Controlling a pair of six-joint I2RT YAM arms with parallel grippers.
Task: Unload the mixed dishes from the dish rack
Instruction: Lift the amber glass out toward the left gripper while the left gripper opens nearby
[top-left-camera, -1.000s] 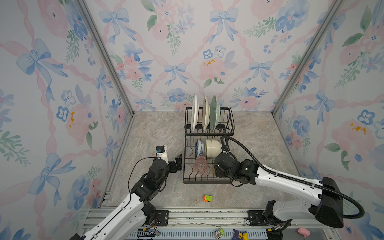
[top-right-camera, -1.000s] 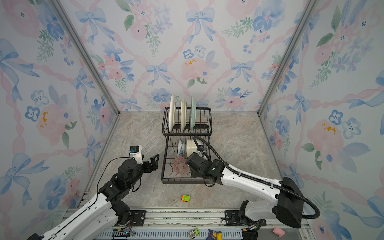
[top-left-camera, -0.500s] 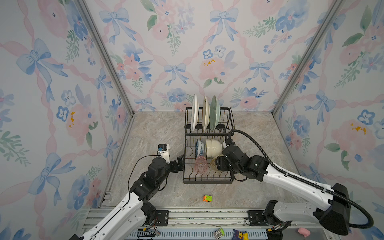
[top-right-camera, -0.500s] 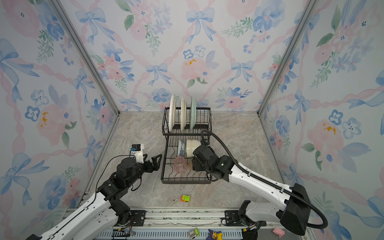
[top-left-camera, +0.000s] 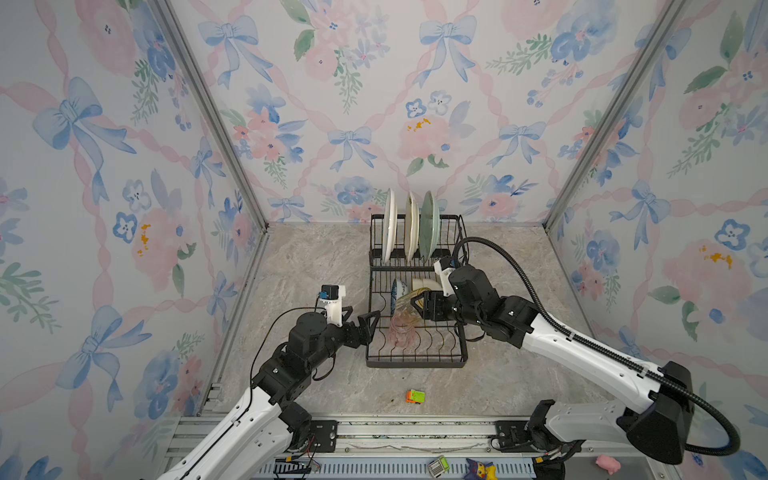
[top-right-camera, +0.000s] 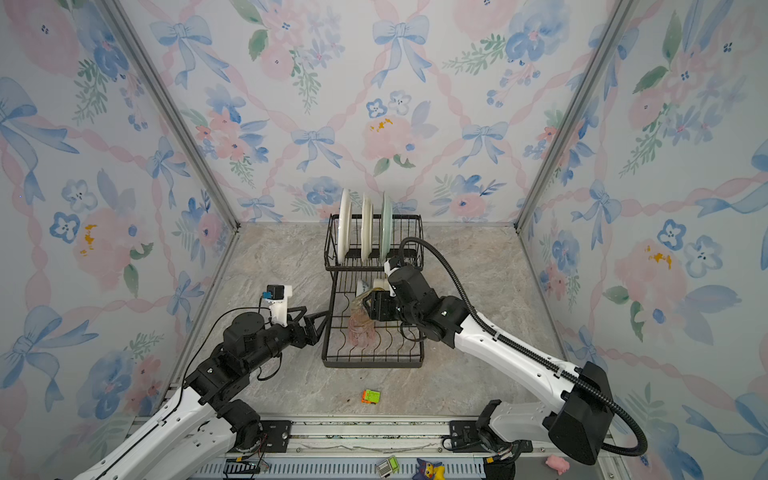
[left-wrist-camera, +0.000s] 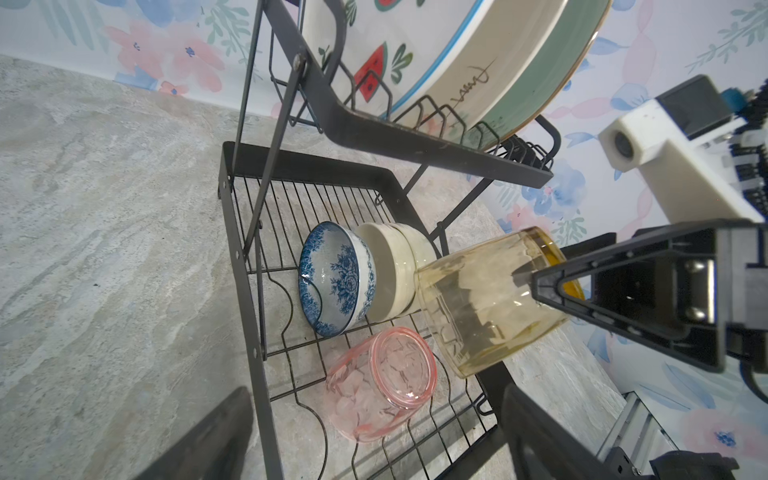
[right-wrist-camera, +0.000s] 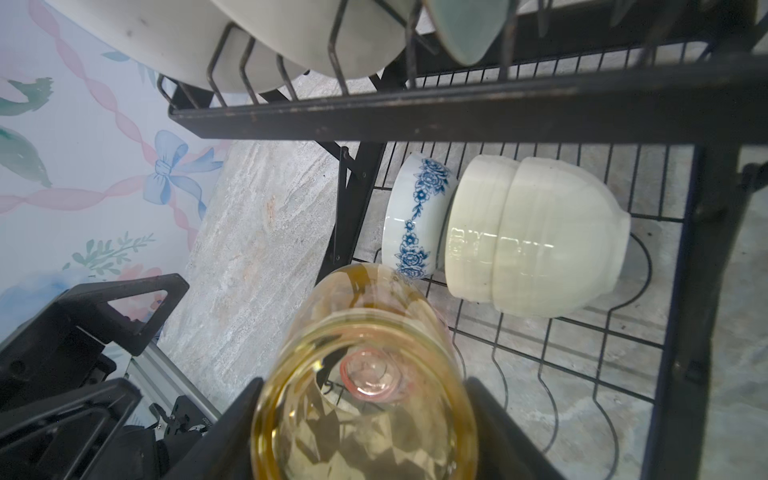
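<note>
The black wire dish rack (top-left-camera: 415, 365) holds three upright plates (top-left-camera: 411, 224) in its upper basket. On the lower tray a blue-patterned bowl (left-wrist-camera: 336, 278) leans on a white bowl (left-wrist-camera: 395, 270), and a pink tumbler (left-wrist-camera: 380, 386) stands upside down. My right gripper (right-wrist-camera: 365, 415) is shut on the amber tumbler (right-wrist-camera: 365, 399), which hangs tilted above the tray (top-left-camera: 409, 301). The pink tumbler shows through its glass. My left gripper (top-left-camera: 360, 318) is open at the rack's left edge, and the pink tumbler stands just ahead of its jaws (left-wrist-camera: 376, 395).
A small orange-green toy block (top-left-camera: 415, 396) lies on the marble floor in front of the rack. Wallpapered walls close in the left, right and back. The rack's upper basket frame (right-wrist-camera: 457, 112) hangs close above the right gripper.
The right gripper has raised the amber tumbler off the lower tray and drawn back toward the upper basket. The left gripper has moved right, up to the rack's left edge.
</note>
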